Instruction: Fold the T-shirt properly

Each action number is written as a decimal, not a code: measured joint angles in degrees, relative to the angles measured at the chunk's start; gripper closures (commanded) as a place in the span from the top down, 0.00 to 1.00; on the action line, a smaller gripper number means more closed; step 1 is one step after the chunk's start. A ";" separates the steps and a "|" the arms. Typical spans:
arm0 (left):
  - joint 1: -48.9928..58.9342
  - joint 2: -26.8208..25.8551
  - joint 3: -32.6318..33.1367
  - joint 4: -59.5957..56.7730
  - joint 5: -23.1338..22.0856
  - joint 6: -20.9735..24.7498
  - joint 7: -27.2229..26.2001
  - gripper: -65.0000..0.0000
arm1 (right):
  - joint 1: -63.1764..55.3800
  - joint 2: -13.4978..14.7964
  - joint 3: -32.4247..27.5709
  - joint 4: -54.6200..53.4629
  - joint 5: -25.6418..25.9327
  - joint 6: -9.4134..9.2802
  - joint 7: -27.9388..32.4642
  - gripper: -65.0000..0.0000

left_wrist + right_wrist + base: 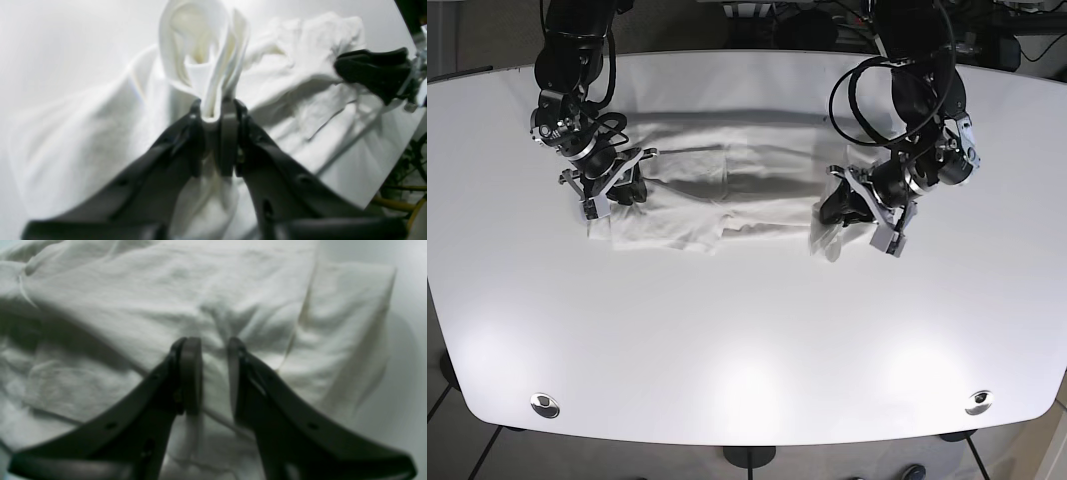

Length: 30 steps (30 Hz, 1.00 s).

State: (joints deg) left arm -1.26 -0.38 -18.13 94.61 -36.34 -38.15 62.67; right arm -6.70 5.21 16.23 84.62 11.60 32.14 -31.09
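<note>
A white T-shirt (pixel 727 180) lies spread lengthwise across the far half of the white table (pixel 747 340). My left gripper (pixel 215 106) is shut on a bunched fold of the shirt (pixel 203 50) at its right end and holds it raised off the table. In the base view it is at the shirt's right edge (pixel 839 207). My right gripper (pixel 212 341) is over the shirt's left end (pixel 133 290), its jaws a narrow gap apart with flat cloth showing between them. It shows in the base view (pixel 630 188) and in the left wrist view (pixel 373 73).
The table's curved far edge (pixel 747 52) runs behind both arms, with cables and equipment beyond it. Two round metal discs (pixel 544 404) (pixel 978 402) sit near the front corners. In the left wrist view the table edge (pixel 383 186) drops to yellow tubing below.
</note>
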 measured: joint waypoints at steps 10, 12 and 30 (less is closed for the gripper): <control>0.31 -0.13 13.05 0.00 -0.61 0.00 0.50 0.36 | 0.02 0.02 -0.11 0.00 0.02 0.02 -0.02 0.21; 0.28 -0.26 15.47 1.75 -0.52 -0.02 4.31 0.36 | 0.02 0.02 -0.11 0.00 0.00 0.02 -0.04 0.21; 4.52 -12.35 6.95 8.85 10.95 0.26 0.74 0.36 | -2.10 0.04 -3.32 11.58 -0.24 -0.26 -6.64 0.49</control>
State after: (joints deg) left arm 3.27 -12.73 -11.18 103.46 -25.39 -37.89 63.42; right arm -8.80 5.26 12.91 96.20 11.35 31.88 -37.74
